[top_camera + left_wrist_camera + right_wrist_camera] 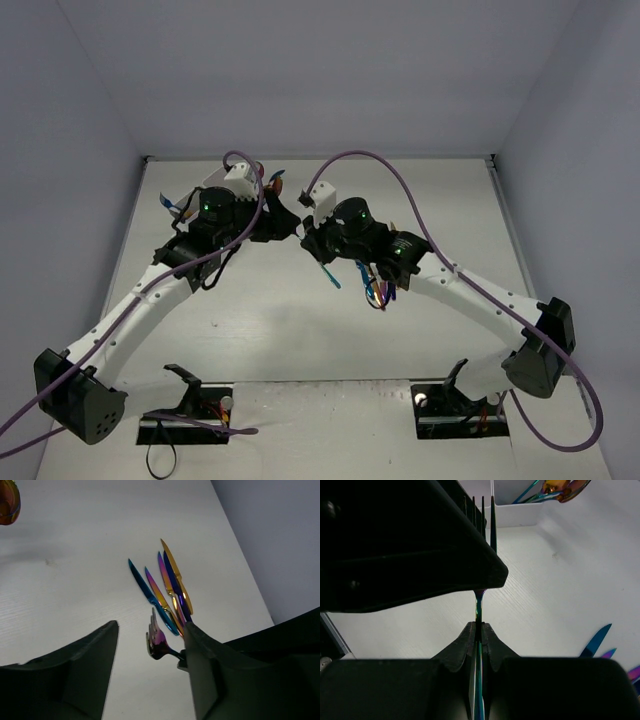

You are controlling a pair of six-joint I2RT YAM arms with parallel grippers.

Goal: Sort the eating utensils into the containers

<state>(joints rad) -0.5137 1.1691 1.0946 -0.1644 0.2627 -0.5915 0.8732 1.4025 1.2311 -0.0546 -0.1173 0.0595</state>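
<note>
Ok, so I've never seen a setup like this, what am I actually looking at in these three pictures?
These are two robot arms, bolted to the near edge of a white table. The overhead picture looks down on both: the left arm and the right arm reach in and meet in the middle. The other two pictures come from a small camera on each wrist, so the dark shapes at the bottom of them are that arm's own fingers.

The right gripper is clamped shut on the handle of a fork. The left gripper is open, its fingers on either side of the fork's head.

Several colourful knives lie side by side on the table. The right wrist view also shows a white box with spoons in it.
</note>
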